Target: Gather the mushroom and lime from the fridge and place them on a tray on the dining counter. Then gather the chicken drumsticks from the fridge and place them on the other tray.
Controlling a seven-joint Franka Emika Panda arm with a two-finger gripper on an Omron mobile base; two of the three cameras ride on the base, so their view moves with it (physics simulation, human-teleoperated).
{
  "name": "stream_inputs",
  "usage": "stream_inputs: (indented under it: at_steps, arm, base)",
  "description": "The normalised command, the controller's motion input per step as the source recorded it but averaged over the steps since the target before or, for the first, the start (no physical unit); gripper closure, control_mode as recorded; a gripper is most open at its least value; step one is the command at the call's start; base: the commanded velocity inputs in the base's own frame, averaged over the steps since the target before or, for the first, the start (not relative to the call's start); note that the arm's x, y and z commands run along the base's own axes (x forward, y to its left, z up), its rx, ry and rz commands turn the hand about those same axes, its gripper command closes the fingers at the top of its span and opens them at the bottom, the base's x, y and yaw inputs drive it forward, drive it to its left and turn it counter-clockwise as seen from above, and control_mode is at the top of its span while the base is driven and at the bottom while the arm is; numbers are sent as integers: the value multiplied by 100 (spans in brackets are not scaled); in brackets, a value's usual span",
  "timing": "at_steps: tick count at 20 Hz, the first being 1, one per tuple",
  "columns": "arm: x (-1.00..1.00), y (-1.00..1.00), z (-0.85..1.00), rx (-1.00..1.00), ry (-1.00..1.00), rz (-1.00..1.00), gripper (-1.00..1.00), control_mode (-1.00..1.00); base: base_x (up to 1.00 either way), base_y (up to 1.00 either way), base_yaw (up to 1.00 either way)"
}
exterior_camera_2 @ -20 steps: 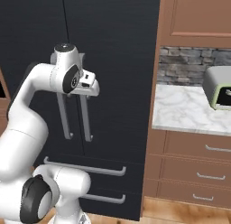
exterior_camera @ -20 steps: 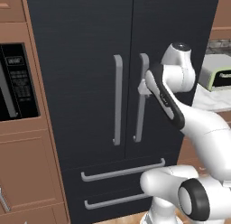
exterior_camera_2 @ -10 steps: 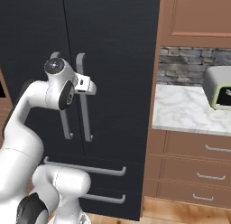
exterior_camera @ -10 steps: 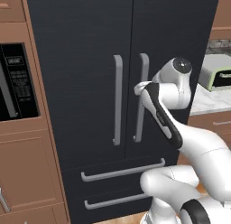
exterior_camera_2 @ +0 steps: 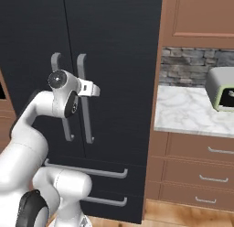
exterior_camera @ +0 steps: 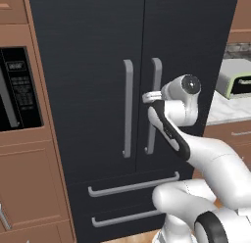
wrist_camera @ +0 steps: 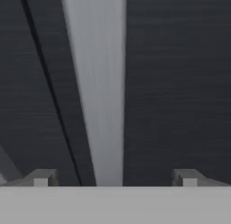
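Faced a tall black fridge [exterior_camera: 98,65] with both doors shut; mushroom, lime and drumsticks hidden from sight, so no telling where they lay. Stood with the tool [wrist_camera: 115,178] spread wide, holding nothing, its two light grey fingertips [wrist_camera: 43,177] set to either side of the grey right door handle [wrist_camera: 97,83] in the hand view. Could not tell whether the fingertips touched that handle or stopped just short of it. From the left base view, reached the tool [exterior_camera: 149,96] up against the right door handle [exterior_camera: 154,107], beside the left door handle [exterior_camera: 128,107]. From the right base view, showed the tool [exterior_camera_2: 93,89] at the upper part of the same handle [exterior_camera_2: 85,102]. Lower down, carried two drawer pulls [exterior_camera: 132,184] across the fridge front. Off to the right, rested a toaster oven [exterior_camera_2: 220,89] on the marble counter [exterior_camera_2: 187,111]; to the left, a built-in microwave [exterior_camera: 17,87] sat in the wooden cabinet.
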Motion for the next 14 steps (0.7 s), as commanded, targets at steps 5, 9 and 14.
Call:
stream_inputs:
  at_steps: [5,9,14]
  arm:
    - [44,6,0,0,-2,-2,-100,-100]
    - [56,11,0,0,-3,0,-100,-100]
    - [67,10,-4,0,-2,0,-100,-100]
  base:
    - [0,0,0]
    - [0,0,0]
    - [0,0,0]
